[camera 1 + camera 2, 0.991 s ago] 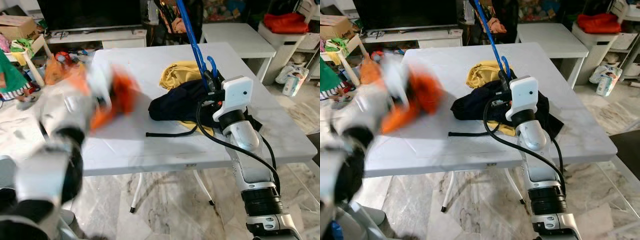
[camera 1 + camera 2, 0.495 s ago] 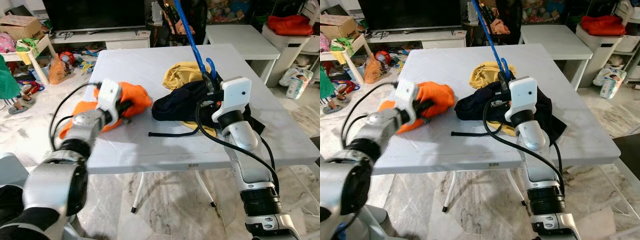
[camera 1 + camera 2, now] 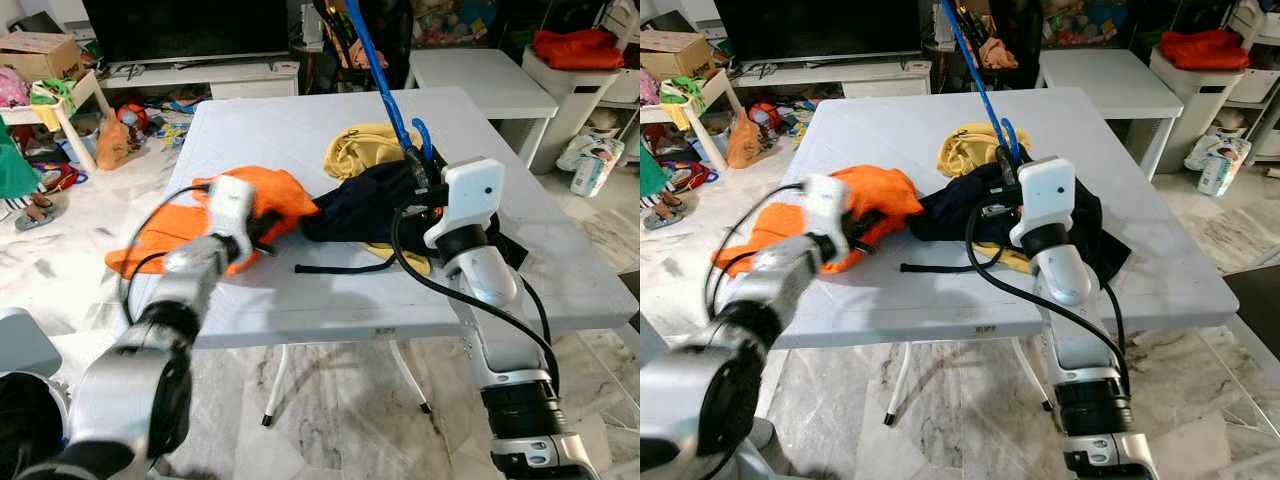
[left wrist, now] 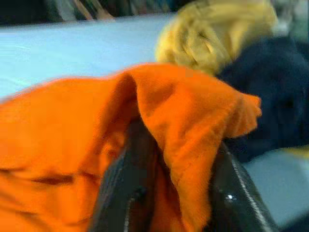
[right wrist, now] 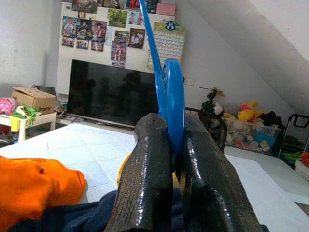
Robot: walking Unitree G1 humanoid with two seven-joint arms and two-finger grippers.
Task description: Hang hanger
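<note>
The blue hanger [image 3: 385,75] stands up tall in the upper middle of the head view. The right hand [image 5: 169,159] pinches its hook tight, so it stays ready to hang. Under it, on the white desk [image 3: 280,130], lie a dark navy cloth [image 3: 365,205] and a yellow cloth [image 3: 360,150]. At the middle left, the left hand [image 4: 181,193] pinches the orange cloth [image 3: 190,220], likely to lay it down on the desk.
</note>
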